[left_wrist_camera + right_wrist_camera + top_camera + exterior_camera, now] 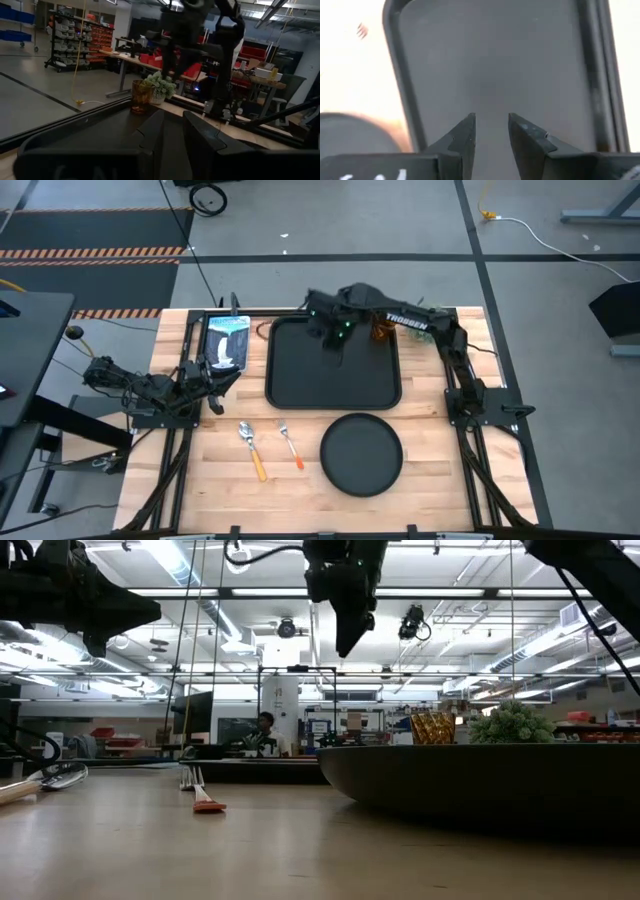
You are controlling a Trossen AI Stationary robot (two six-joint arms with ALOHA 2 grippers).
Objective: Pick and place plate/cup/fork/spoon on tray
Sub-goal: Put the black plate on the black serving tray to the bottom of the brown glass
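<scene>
A pale wooden counter (420, 480) sits in a big workshop with grey floor and shelving beyond it. The tray (290, 385) lies at the far middle of the counter, black, rectangular, round-cornered, and bare but for the cup. My right hand (338, 352) hangs above its far part, fingers (465, 135) parted a little with nothing between them. My left hand (222, 376) waits at the left side of the counter beside a blue-white picture card (226, 340); its fingers stand slightly apart too, holding nothing.

Only the cup is on the tray so far, I judge. The plate (361, 452), round, matte black, raised rim, lies on the near side just in front of the tray. The cup (381, 330), amber and textured, stands at the tray's far right corner, next to a small green plant (161, 86). The spoon (251, 448), yellow-orange handled, and the fork (291, 444), redder and slimmer, lie side by side near the left of the plate.

What worries me: the cup is right beside my right arm, so a careless swing could tip it or knock the plant. The plate's low rim gives my fingers little to bite, so it may slip. Fork and spoon lie flat and close together; I could nudge one while pinching the other.
</scene>
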